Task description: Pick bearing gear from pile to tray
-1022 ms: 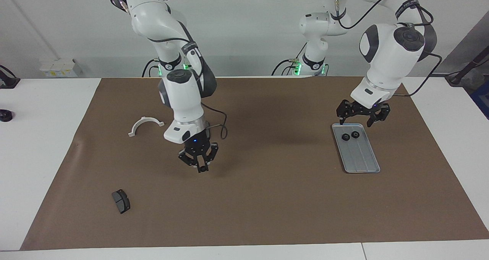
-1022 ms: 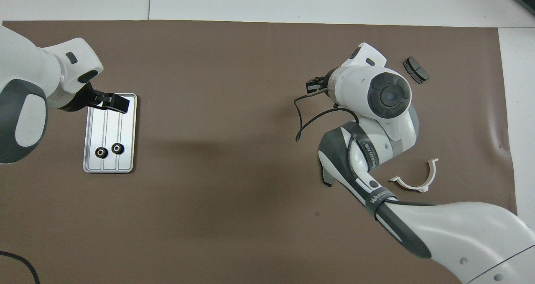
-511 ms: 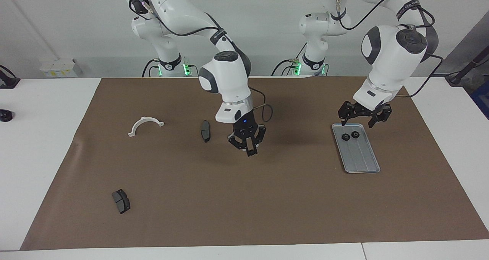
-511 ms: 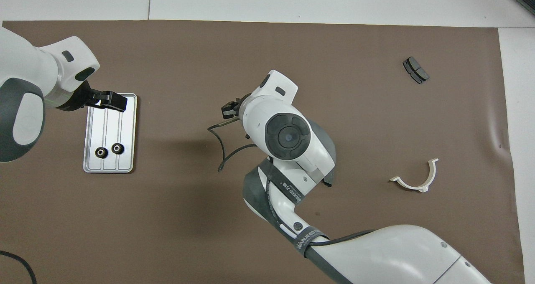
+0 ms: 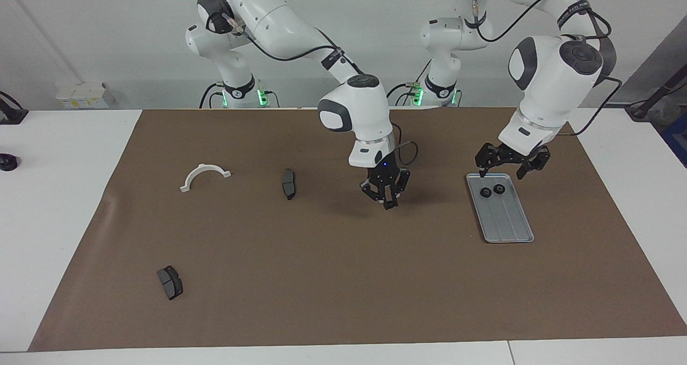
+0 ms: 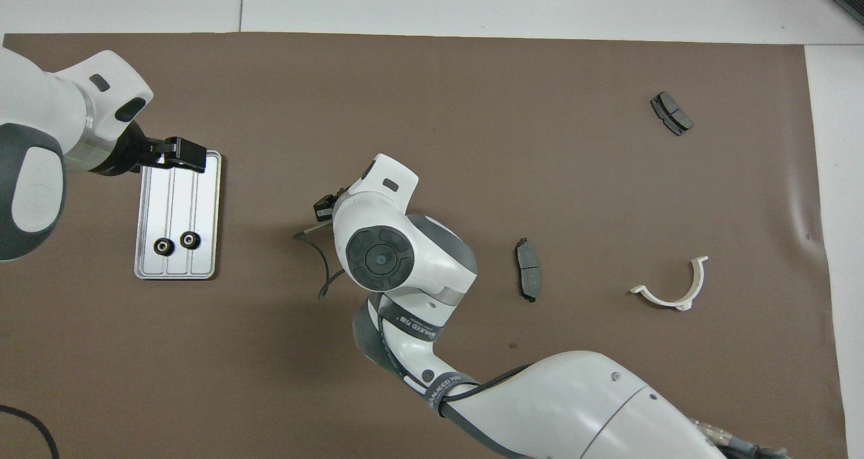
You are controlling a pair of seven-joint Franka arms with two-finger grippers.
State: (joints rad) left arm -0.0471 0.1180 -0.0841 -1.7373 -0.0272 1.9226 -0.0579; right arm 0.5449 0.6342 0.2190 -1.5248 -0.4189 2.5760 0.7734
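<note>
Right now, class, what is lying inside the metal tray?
Two small black gears lie side by side at the tray's end nearer the robots; the rest shows bare ridges. In the overhead view the left tool covers part of the tray's other end.

One camera sits high across the table and faces the robots, taking in both arm bases, the back wall and the whole brown mat (image 5: 343, 279). The other hangs high above the robots' end and looks forward and steeply down, closer in, with the mat (image 6: 472, 108) filling most of its frame. Both share the mat, the tray (image 5: 502, 214) (image 6: 177, 224) and the bracket (image 5: 205, 176) (image 6: 671, 287), half a turn apart.
</note>
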